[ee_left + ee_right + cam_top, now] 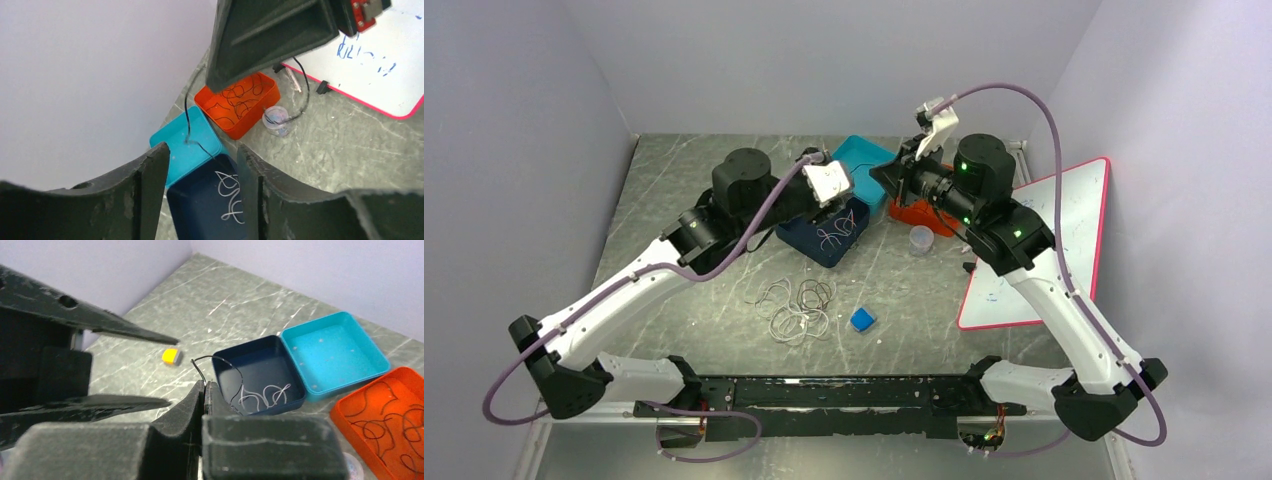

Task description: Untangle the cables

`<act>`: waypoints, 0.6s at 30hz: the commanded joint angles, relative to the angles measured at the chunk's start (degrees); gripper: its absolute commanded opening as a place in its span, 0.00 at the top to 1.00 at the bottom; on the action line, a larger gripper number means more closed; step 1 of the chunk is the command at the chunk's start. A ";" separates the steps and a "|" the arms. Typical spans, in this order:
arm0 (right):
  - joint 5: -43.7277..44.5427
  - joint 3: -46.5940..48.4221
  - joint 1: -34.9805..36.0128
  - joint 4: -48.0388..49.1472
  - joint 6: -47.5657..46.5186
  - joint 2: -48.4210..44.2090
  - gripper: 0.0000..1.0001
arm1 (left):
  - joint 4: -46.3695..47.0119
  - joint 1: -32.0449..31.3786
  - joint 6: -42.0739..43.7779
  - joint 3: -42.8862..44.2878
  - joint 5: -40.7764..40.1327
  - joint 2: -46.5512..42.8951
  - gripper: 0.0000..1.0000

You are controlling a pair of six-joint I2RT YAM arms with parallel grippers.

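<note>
While the right claw point(204, 386) clenches a thin black cable point(220, 360) beside the navy plastic tray point(250, 352), the left claw point(202, 150) hangs released above it; whitish cables point(262, 395) lie in that tray, black cables point(385, 427) in the orange tray point(345, 416), a loose tangle point(801, 310) on the grey marbled bench point(694, 300).

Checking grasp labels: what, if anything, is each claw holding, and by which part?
Right claw pinches a thin black cable; which part is unclear. Left claw open, empty.
</note>
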 commanded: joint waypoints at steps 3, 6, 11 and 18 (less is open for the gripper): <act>10.23 -1.66 -0.27 6.87 0.61 -1.84 1.00 | 6.03 -0.47 -12.06 -8.99 -4.57 -6.98 0.25; 13.00 -1.49 -0.37 9.35 -0.53 -0.81 1.00 | 5.69 -0.09 -17.69 -14.23 -7.27 -9.32 0.23; 15.54 0.46 -3.01 12.33 -1.17 3.53 1.00 | 3.96 1.31 -31.22 -21.97 -10.25 -10.93 0.24; 10.45 3.11 -9.35 18.24 -0.28 11.83 1.00 | 2.64 3.44 -40.90 -28.79 -4.64 -11.32 0.12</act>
